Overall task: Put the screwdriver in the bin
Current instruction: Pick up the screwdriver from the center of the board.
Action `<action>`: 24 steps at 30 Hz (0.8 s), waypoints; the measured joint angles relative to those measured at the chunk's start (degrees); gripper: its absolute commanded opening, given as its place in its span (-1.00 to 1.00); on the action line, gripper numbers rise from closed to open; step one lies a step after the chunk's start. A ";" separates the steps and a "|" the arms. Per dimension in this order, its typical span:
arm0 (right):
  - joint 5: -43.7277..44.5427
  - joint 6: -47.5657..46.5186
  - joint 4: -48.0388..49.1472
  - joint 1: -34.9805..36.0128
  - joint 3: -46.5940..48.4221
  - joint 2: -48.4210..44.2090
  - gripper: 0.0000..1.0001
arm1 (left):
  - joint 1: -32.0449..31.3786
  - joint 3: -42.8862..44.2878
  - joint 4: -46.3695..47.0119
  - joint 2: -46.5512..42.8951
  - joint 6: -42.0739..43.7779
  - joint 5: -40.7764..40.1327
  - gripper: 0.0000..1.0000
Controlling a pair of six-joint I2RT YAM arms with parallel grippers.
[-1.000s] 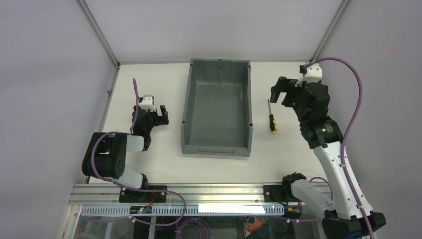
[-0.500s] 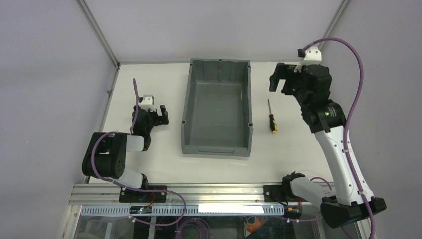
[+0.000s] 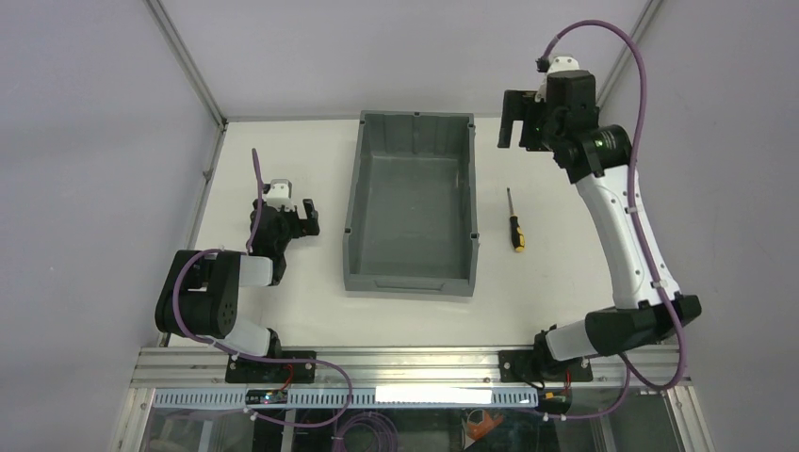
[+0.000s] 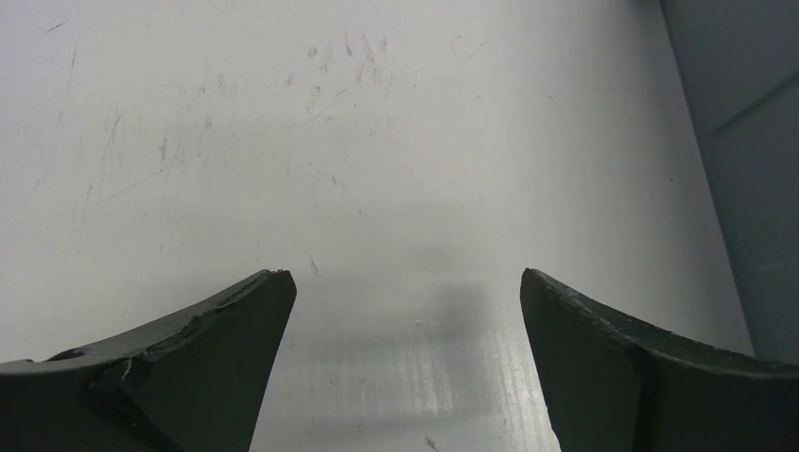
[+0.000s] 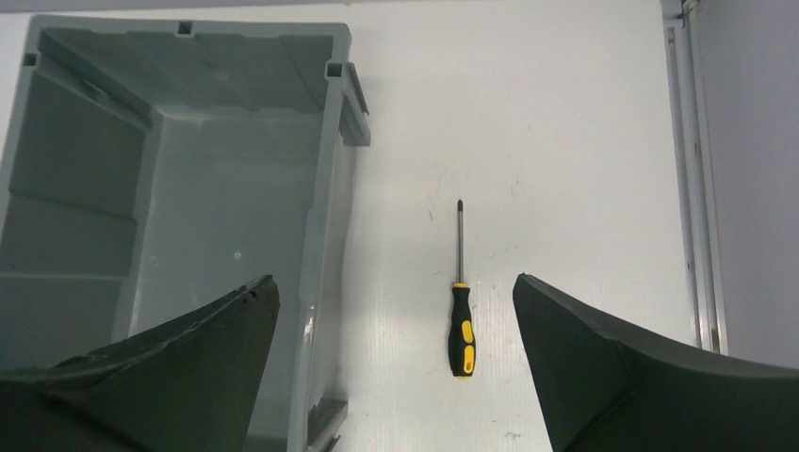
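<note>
1. The white table (image 3: 283, 160) carries everything, with both arm bases at its near edge.
2. The grey bin (image 3: 412, 207) stands in the middle of the table with its low lip toward the arms. Nothing lies inside it.
3. The right arm (image 3: 622, 235) reaches up and out toward the far right corner.
4. The right tool (image 3: 521, 125) hangs high above the table, past the bin's far right corner. Its jaws are wide apart and hold nothing.
5. The left tool (image 3: 307, 217) sits low over the table, left of the bin. Its jaws are also apart, with only scuffed table between them.
6. The screwdriver (image 3: 514, 226) lies flat on the table near the bin's right wall, not touching it. Its black-and-yellow handle points toward the arms and its tip away. In the right wrist view it shows between the two fingers (image 5: 603, 367), far below them.
</note>
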 measured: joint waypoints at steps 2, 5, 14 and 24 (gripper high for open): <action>0.02 0.00 -2.32 -0.02 2.67 3.34 0.98 | 0.00 0.00 0.00 0.00 0.00 0.00 0.98; -0.17 0.20 -4.94 -0.20 4.74 7.28 0.98 | 0.00 0.00 0.00 0.00 0.00 0.00 0.98; -1.05 0.87 -7.65 -1.95 1.62 12.72 0.92 | 0.00 0.00 0.00 0.00 0.00 0.02 0.98; -3.76 1.97 -3.63 -4.74 -12.74 12.87 0.81 | 0.00 0.00 0.00 0.00 0.00 0.02 0.98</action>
